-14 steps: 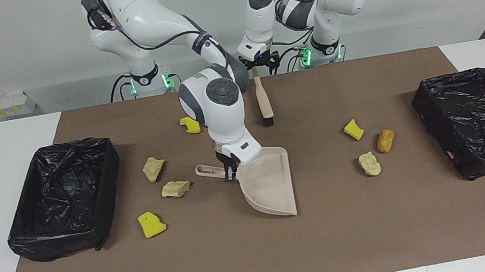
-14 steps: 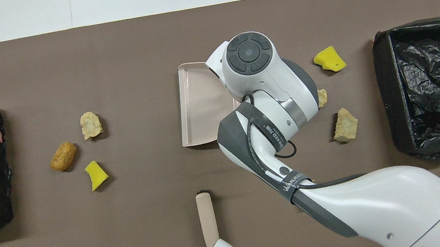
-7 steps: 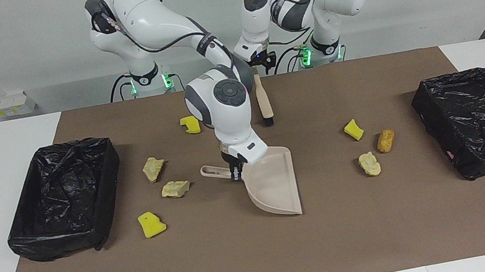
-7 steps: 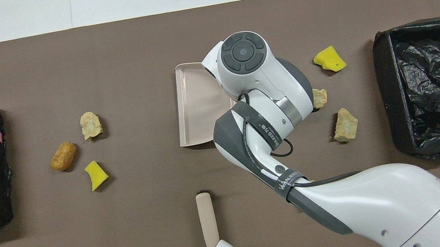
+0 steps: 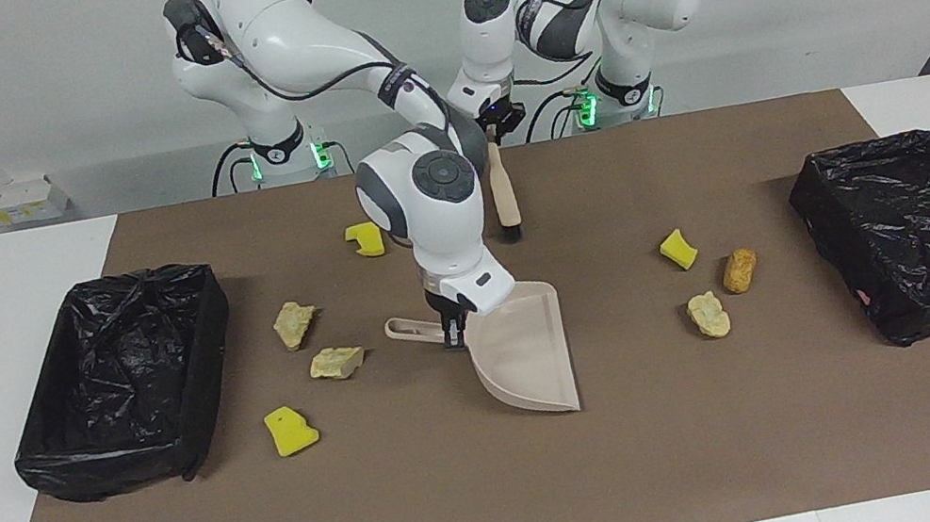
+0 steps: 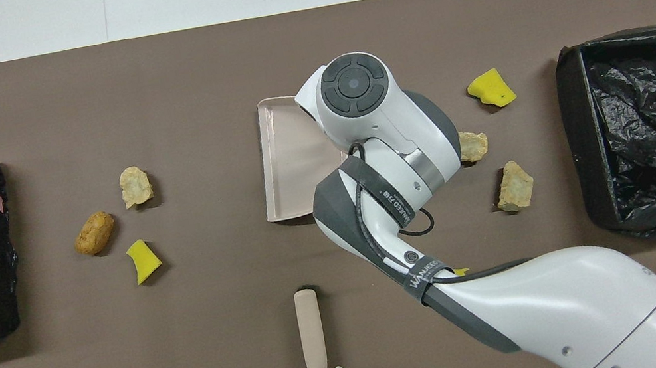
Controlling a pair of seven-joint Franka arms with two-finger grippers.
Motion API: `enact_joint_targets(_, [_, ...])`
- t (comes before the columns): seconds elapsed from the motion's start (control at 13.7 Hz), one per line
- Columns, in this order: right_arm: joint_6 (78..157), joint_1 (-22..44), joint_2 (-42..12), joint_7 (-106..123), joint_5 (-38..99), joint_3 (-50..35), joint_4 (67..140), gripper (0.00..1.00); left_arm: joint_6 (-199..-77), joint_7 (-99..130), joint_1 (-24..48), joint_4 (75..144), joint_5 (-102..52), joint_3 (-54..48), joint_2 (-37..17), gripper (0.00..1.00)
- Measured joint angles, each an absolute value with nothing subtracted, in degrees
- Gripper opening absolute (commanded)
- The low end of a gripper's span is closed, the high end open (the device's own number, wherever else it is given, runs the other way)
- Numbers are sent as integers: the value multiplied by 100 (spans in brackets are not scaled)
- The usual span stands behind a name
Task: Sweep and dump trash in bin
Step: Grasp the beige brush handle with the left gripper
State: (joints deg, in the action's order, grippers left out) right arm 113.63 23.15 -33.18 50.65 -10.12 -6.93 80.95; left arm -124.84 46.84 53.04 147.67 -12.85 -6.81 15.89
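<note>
Facing view: the right gripper [image 5: 451, 336] reaches from the robots' end to the middle of the brown mat [image 5: 506, 493], its fingers closed on the handle of the beige dustpan [image 5: 528, 355], whose pan opens toward the left arm's end of the table. At the dustpan's twelve o'clock the left gripper [image 5: 492, 128] has its fingers shut on the top of the brush [image 5: 503, 197] handle; the brush lies nearly flat along the mat. Trash lies scattered: a yellow sponge piece [image 5: 366, 239], two beige chunks [image 5: 294, 323] [image 5: 336, 361] and another yellow sponge [image 5: 289, 431] toward the right arm's end, beside a black-lined bin [image 5: 124, 378]. At the dustpan's three o'clock sit a yellow sponge wedge [image 5: 678, 249], an orange-brown lump [image 5: 739, 270] and a pale chunk [image 5: 709, 315], well apart from the second bin [image 5: 923, 228].

Overhead view: the right arm covers the dustpan's [image 6: 291, 163] handle, so its gripper is hidden. The brush handle [image 6: 310, 329] points toward twelve o'clock from the left gripper's body at the bottom edge. The orange-brown lump [image 6: 94, 232] lies at the dustpan's nine o'clock, with a pale chunk [image 6: 135, 185] and a yellow wedge [image 6: 144, 261] beside it.
</note>
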Motion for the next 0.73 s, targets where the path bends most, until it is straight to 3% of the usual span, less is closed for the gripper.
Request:
enact_joint_targets(0.36, [11373, 2310, -3320, 5065, -1013, -692, 8094, 0, -11261, 3740, 4832, 14341, -1260, -550, 1673, 0])
enact_joint_targets(0.73, [11440, 2310, -3321, 5065, -1013, -692, 8091, 0, -9324, 2516, 2886, 13608, -960, -471, 2618, 0])
